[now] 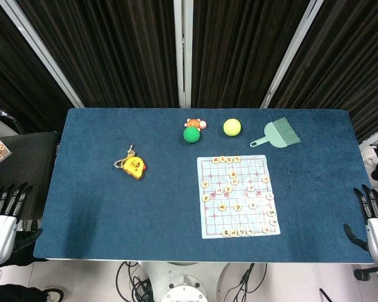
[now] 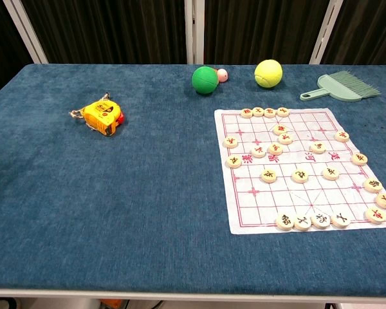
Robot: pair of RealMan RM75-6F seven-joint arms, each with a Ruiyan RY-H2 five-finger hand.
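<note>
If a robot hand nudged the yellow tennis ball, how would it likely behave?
The yellow tennis ball is round and sits free on the flat blue table, so it would probably roll. Its fuzzy felt likely grips well. It looks light for its size.

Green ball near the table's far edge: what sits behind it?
Behind the green ball a small pink and orange toy peeks out at its right. The ball covers only a little of it in the head view, so most of its shape can be seen.
</note>
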